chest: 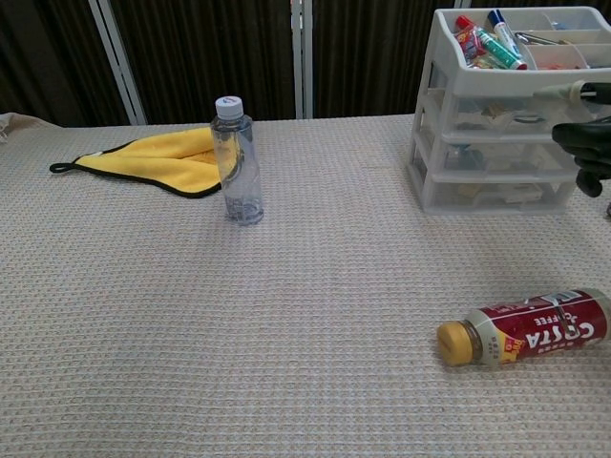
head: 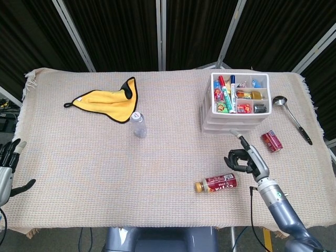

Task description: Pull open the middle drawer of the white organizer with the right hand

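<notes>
Right now the right hand (head: pixel 245 157) hovered just below the white plastic three-drawer organizer (head: pixel 237 111) at upper right of the head view, fingers (chest: pixel 584 138) loosely curled, grasping nothing. Middle drawer (chest: pixel 496 151) lay just beyond them, front long axis left-right. Left hand (head: pixel 7 170) sat open at far lower-left edge. Brown-capped red coffee bottle (head: pixel 217 183) and small red can (head: pixel 272 140) flanked the hand on the surface, neither blocking.

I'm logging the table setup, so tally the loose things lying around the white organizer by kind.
Bottles: 2, the clear water bottle and the coffee bottle
Cans: 1, the red can
Cloths: 1, the yellow cloth
Ladles: 1, the ladle
Total: 5
</notes>
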